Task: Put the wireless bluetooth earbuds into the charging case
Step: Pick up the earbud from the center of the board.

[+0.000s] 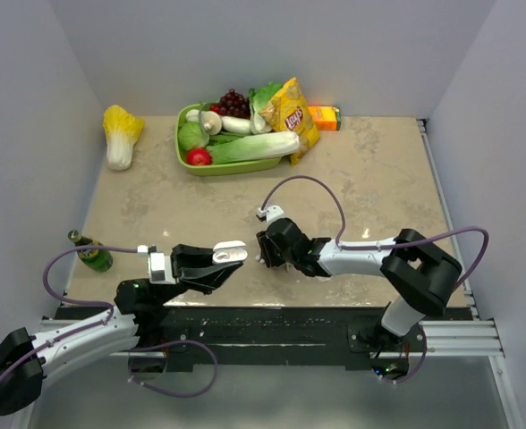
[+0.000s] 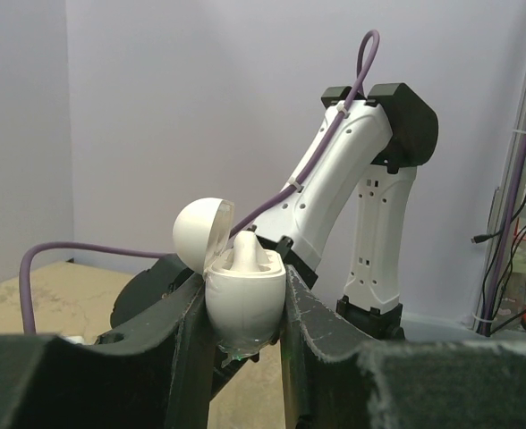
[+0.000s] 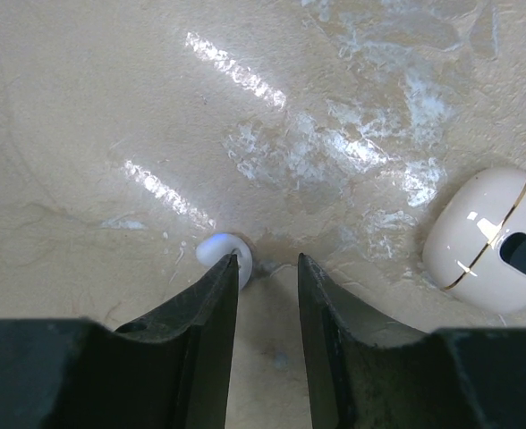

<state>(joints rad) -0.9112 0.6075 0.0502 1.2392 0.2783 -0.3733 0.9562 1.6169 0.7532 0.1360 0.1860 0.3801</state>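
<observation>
My left gripper [image 1: 216,265] is shut on the white charging case [image 1: 231,255] and holds it above the table's near edge. In the left wrist view the case [image 2: 245,304] sits upright between the fingers [image 2: 178,331] with its lid [image 2: 200,234] open, and one white earbud [image 2: 248,250] stands in it. My right gripper [image 1: 265,253] points down at the table, jaws open a little. In the right wrist view a second white earbud [image 3: 218,248] lies on the table against the left fingertip [image 3: 220,281], partly behind it, not between the jaws. The right gripper [image 3: 267,261] holds nothing.
A beige rounded gadget [image 3: 487,239] with a gold stripe lies right of the right gripper. A green bottle [image 1: 91,255] lies at the left edge. At the back are a green tray [image 1: 191,161] of vegetables, a chips bag [image 1: 292,116], an orange box [image 1: 326,116] and a cabbage [image 1: 120,134].
</observation>
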